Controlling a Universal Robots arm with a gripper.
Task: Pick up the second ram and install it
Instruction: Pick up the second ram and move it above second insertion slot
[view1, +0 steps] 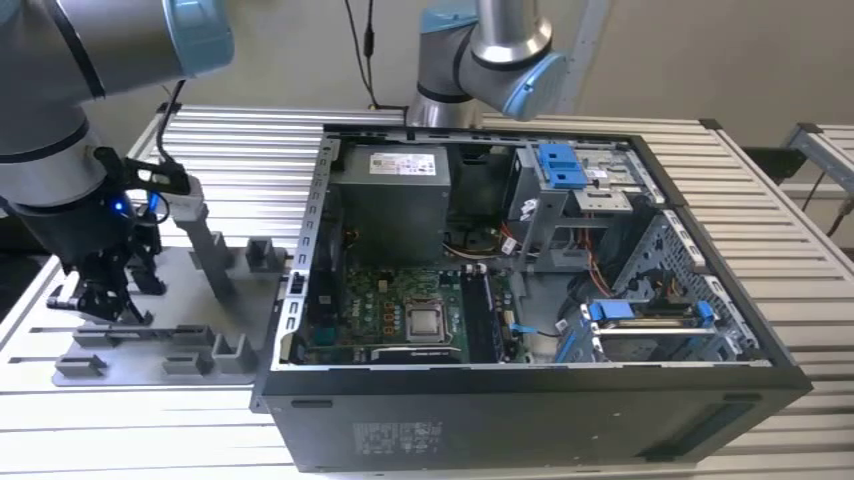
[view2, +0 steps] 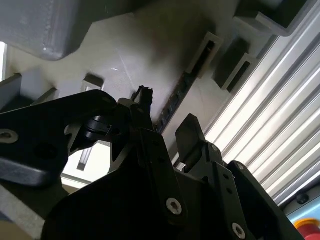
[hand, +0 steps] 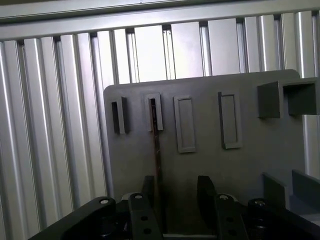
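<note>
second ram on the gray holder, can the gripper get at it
Probably yes: the open gripper hangs right at the second ram, which stands on edge in the gray holder, nothing between them.

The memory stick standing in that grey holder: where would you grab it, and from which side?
I'd pinch the second ram across its flat faces, coming down from above. It stands on edge in the grey holder, thin top edge up, both faces exposed.

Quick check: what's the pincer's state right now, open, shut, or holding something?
Pincer: open, holding nothing. It straddles the second ram, which stands on edge in the gray fixture.
</note>
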